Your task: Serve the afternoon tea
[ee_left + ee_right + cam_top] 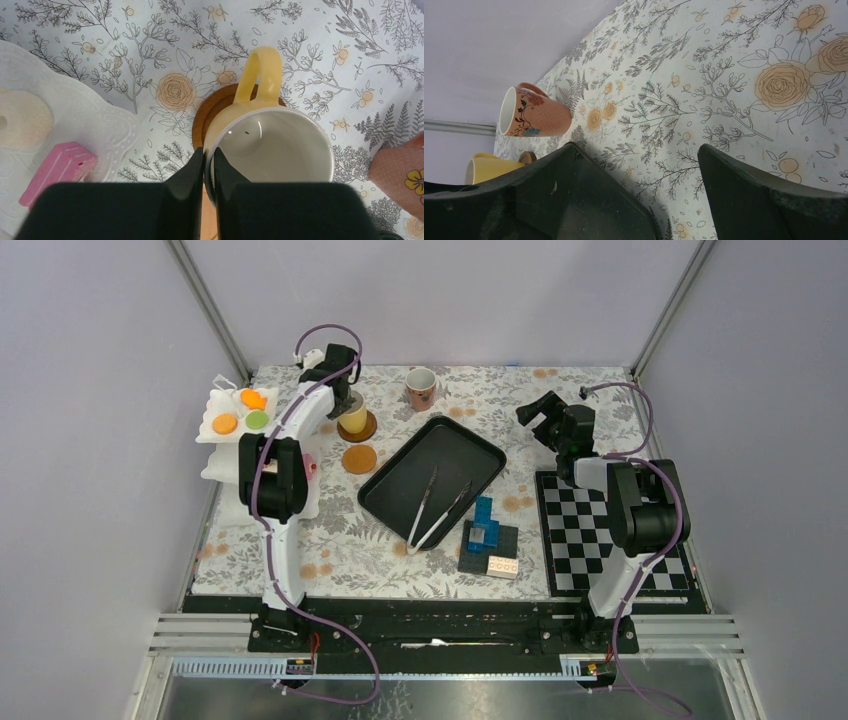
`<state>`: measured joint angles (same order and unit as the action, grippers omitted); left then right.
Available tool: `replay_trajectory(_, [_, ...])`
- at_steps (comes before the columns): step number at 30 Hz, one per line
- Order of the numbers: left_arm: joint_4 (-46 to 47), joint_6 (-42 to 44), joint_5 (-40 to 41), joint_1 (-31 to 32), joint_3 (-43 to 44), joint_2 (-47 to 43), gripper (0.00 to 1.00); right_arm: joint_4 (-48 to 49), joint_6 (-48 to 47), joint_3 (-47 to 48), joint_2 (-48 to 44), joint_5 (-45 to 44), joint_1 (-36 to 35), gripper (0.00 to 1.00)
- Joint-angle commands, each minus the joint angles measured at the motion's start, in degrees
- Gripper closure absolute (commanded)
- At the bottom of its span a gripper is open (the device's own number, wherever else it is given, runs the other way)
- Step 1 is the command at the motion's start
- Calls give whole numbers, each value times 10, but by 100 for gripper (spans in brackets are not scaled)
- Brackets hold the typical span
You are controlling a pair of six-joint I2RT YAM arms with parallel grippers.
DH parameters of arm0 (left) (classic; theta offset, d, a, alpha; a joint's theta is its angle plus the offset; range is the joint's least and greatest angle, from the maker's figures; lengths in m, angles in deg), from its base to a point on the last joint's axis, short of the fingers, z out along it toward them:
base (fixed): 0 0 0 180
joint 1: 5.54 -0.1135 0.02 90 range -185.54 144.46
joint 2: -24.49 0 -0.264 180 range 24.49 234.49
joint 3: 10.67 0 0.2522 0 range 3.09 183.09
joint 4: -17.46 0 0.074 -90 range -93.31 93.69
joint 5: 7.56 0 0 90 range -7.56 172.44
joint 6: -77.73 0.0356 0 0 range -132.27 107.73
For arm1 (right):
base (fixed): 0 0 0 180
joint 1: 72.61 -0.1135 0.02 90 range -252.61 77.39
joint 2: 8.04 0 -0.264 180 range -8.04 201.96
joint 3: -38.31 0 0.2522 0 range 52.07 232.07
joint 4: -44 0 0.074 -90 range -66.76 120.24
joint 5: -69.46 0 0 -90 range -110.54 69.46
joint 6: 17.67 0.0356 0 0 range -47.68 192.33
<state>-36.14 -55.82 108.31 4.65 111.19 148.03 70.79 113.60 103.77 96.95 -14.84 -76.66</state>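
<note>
Yellow mug is upright at the far left of the desk, on or just over a brown coaster; we can't tell if it's seated. The left pincer is pinching its wall at the rim, and the right pincer is spread and empty, well apart. Risk we see: a thin one-sided rim grip could let the mug swing or slip, and releasing it off-centre on the coaster could tip it.
</note>
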Motion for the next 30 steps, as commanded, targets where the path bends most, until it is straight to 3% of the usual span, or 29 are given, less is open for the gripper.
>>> replay_trajectory(1, [41,-13,-16,-7,-3,-17,79,9,4,22,2,9,5,2])
replay_trajectory(3, [38,-11,-20,-7,-1,-21,67,8,4,22,3,10,4,2])
replay_trajectory(10, [0,5,-35,1,39,-56,49,9,7,23,3,12,5,2])
replay_trajectory(13, [3,28,-5,32,45,-86,32,9,9,24,5,14,5,1])
replay_trajectory(18, [69,35,55,107,3,-115,12,9,13,24,7,18,5,2])
replay_trajectory(22, [169,-65,-9,117,-75,-120,11,9,13,24,7,19,5,2])
replay_trajectory(30, [202,-269,-22,127,-46,-45,11,8,13,25,6,20,5,2])
